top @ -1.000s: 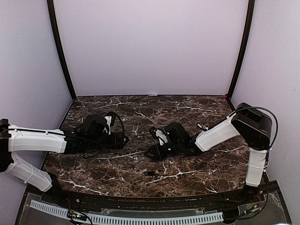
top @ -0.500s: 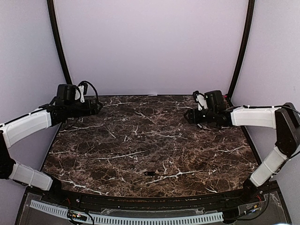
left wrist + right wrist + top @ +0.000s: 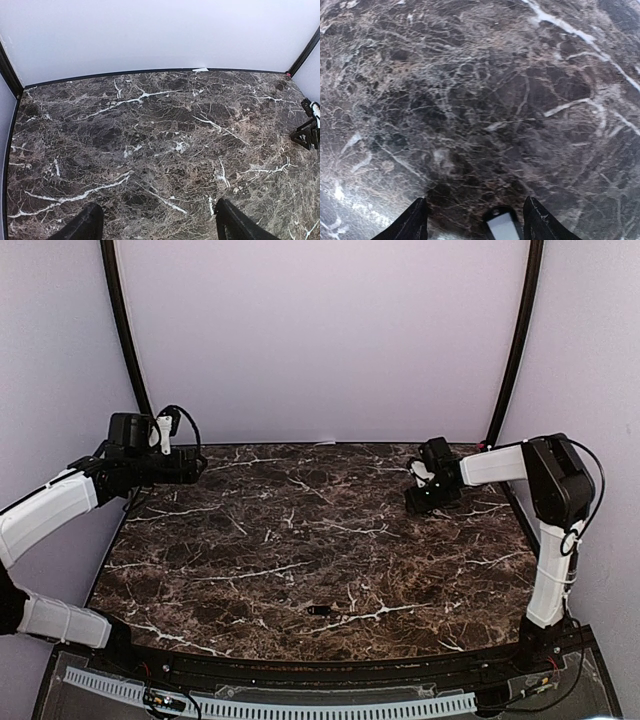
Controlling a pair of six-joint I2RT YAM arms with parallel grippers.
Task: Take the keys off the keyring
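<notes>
The keys (image 3: 320,611) are lying near the front middle of the surface (image 3: 250,540), well apart from both arms. Their long axis is running left to right along the near edge. They are too small to tell which end leads, or whether a ring is attached. The left gripper (image 3: 157,210) is hanging open and empty by the far-left corner, and the right gripper is down at the table by the far-right side, open and empty.

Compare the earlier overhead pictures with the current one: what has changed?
Both arms pulled back from the middle of the table: the left gripper to the far-left corner, the right gripper to the far-right side. Both are open and empty. The small dark key near the front edge stayed put.
</notes>
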